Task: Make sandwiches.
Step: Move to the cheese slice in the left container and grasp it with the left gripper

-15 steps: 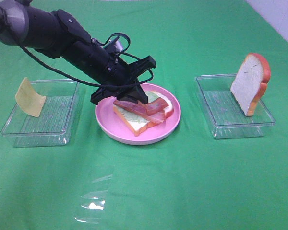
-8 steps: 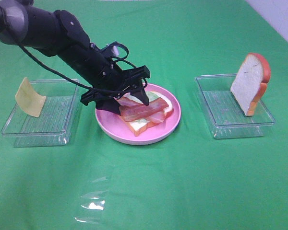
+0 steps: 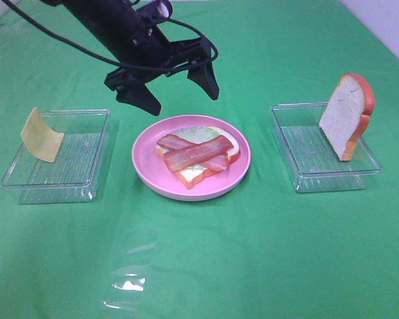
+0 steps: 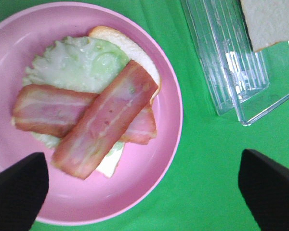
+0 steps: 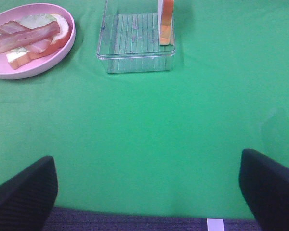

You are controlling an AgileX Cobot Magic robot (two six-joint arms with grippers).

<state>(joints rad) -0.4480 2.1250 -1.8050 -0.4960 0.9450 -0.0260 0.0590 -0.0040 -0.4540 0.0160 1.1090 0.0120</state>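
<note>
Glossy reddish bacon strips (image 4: 106,118) cross ruffled lettuce (image 4: 82,62) beneath the wide-spread left pincer (image 3: 183,103).

Robot lab bench, not a real kitchen. Green cloth (image 3: 253,252) spread flat as the work surface, pink plate (image 3: 145,174) at centre w/ a plastic toy sandwich (image 3: 197,155) on it. Left tray (image 3: 26,181) & right tray (image 3: 306,181), clear plastic, flank the plate. Cabled black robot arm (image 3: 113,23) above the plate. Pale wall (image 3: 389,20) far right beyond it.
</note>
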